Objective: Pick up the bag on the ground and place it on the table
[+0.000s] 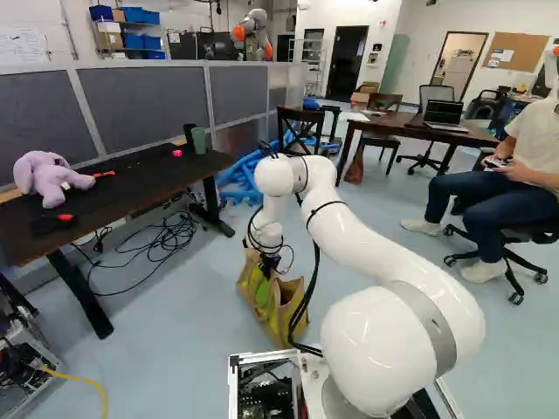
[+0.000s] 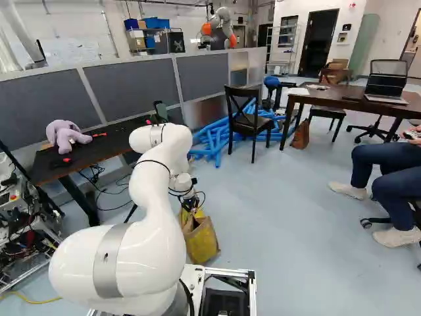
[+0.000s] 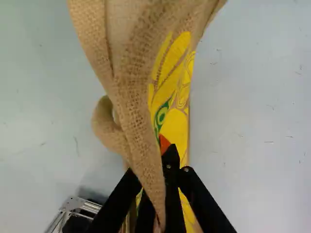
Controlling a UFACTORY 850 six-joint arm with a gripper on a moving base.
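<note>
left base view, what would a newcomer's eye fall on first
Probably the big glossy white robot arm, right of the middle, which reaches down to a tan burlap bag with yellow print ahead of the base. Next, likely the lavender plush toy on the black-topped table at the left, then the bright blue tubes heaped by the grey partition.

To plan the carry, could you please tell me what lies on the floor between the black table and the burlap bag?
The left base view shows loose black cables by the black table, then bare floor up to the burlap bag.
</note>
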